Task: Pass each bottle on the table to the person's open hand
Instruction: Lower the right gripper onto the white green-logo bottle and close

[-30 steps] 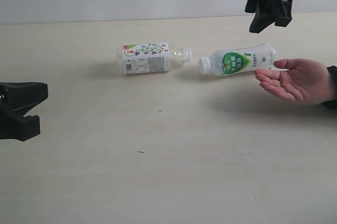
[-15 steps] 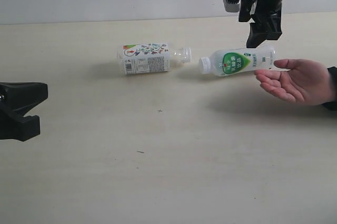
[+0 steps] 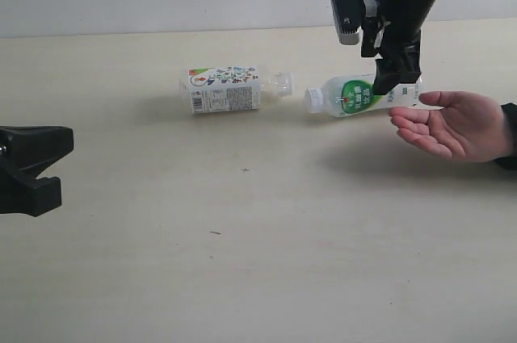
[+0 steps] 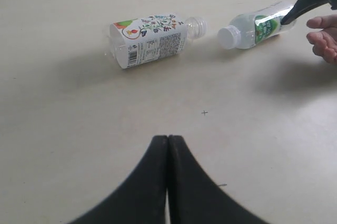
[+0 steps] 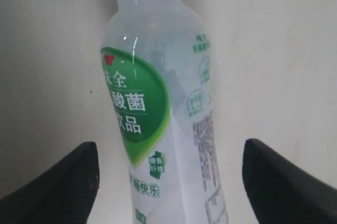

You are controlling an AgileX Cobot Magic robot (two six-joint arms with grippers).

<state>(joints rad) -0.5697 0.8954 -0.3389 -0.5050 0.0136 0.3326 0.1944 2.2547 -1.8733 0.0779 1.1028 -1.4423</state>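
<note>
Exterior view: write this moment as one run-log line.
right gripper: open above green-label bottle | left gripper: shut, empty | hand: open beside bottle

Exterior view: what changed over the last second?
The right tool came down and leftward toward the green-label bottle, with its jaws open above the bottle and not gripping it. That bottle, the floral-label bottle, the person's hand and the shut left tool stayed put.

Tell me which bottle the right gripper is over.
The green-labelled bottle with the white cap, beside the person's hand: the open right gripper is above it. The floral-labelled bottle lies apart, with no gripper near.
</note>
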